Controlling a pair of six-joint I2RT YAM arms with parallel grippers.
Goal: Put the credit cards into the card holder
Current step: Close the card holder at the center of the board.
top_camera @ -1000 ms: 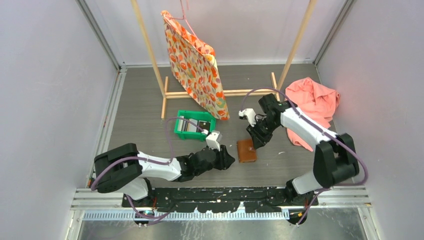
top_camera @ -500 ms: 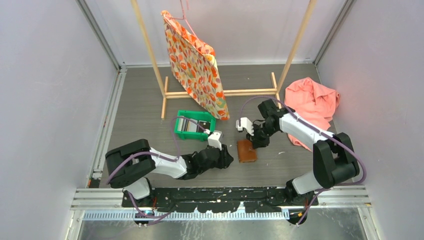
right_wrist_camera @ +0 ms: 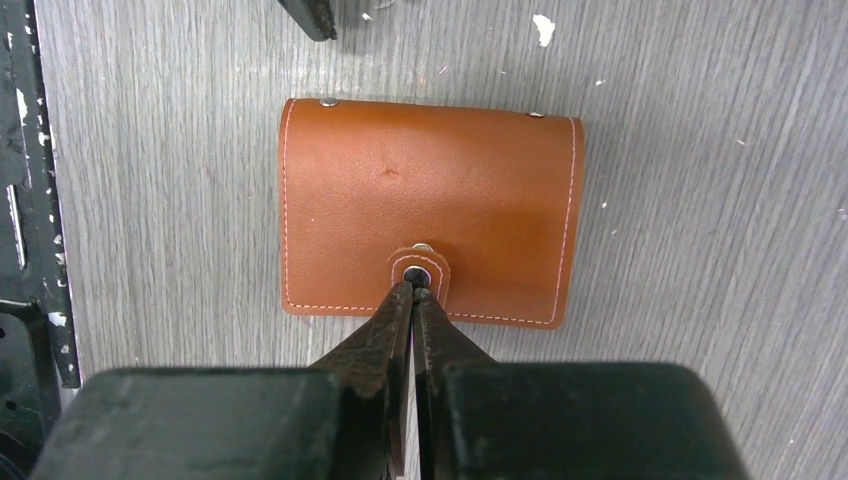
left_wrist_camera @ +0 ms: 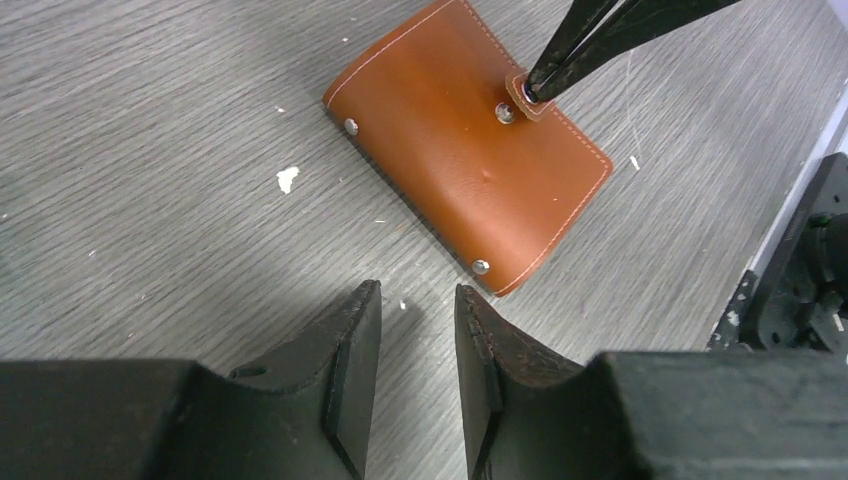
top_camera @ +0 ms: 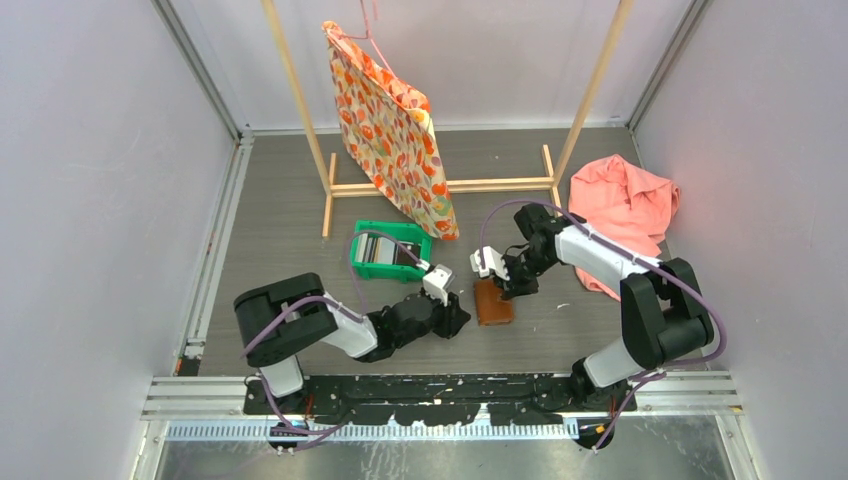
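Note:
The card holder [top_camera: 493,302] is a brown leather wallet lying closed on the grey table; it also shows in the left wrist view [left_wrist_camera: 450,150] and the right wrist view [right_wrist_camera: 430,190]. My right gripper [right_wrist_camera: 412,285] is shut, its tips pinching the wallet's round snap tab [right_wrist_camera: 418,270]; from above it [top_camera: 506,285] sits at the wallet's right edge. My left gripper [left_wrist_camera: 418,290] is open by a narrow gap and empty, just short of the wallet's left corner [top_camera: 463,318]. The credit cards [top_camera: 384,256], grey and black, lie in the green bin.
The green plastic bin [top_camera: 388,230] stands left of the wallet, behind the left arm. A wooden rack [top_camera: 440,187] with a hanging floral bag [top_camera: 390,130] stands at the back. A pink cloth [top_camera: 625,200] lies at the right. Grey walls enclose the table.
My right gripper has moved down onto the wallet's snap tab. The left arm's elbow has swung right, its gripper staying by the wallet. The wallet has stayed in place.

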